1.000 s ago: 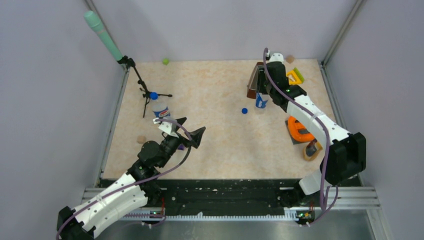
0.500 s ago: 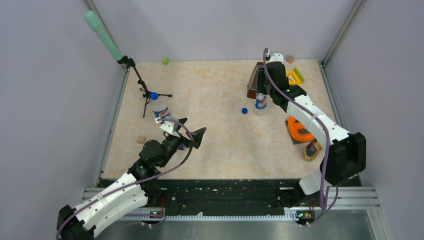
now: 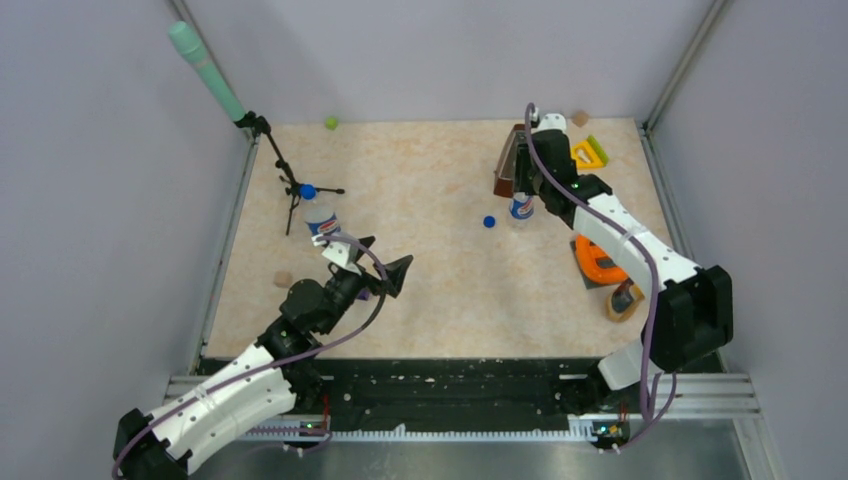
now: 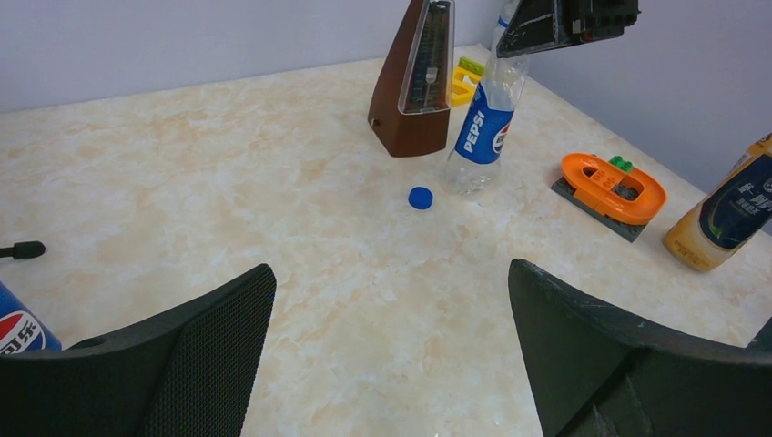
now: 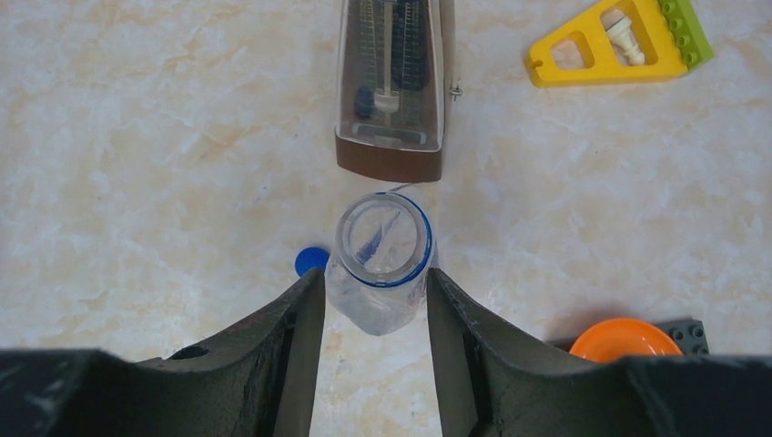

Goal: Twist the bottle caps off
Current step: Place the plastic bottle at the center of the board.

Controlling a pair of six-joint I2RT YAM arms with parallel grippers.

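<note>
**Right arm pinching the open bottle, one cap loose beside it**

Your right gripper (image 5: 375,278) is clamped on the uncapped bottle (image 5: 380,238) at the far right of the table (image 3: 430,290). Both fingers press on its shoulder just under the open mouth, which faces straight up at the wrist camera. The bottle leans, and from the left wrist view its base looks to be down on the table, just near of the metronome (image 5: 391,91).

The loose dark blue cap (image 4: 420,198) lies flat on the table just left of that bottle, close but not touching it.

The second dark blue cap (image 3: 307,191) sits on the second bottle (image 3: 320,218), upright at the far left by the foot of the microphone stand (image 3: 290,185).

Your left gripper (image 4: 391,364) is spread wide with nothing between the fingers. It hangs over the near-left of the table, aimed toward the far right, with the second bottle just beyond it to the left.

To the right of the uncapped bottle you have the orange block piece (image 4: 612,182), with the tan bottle (image 4: 724,214) nearer and further right. The yellow triangle toy (image 5: 619,45) lies right of the metronome.
</note>
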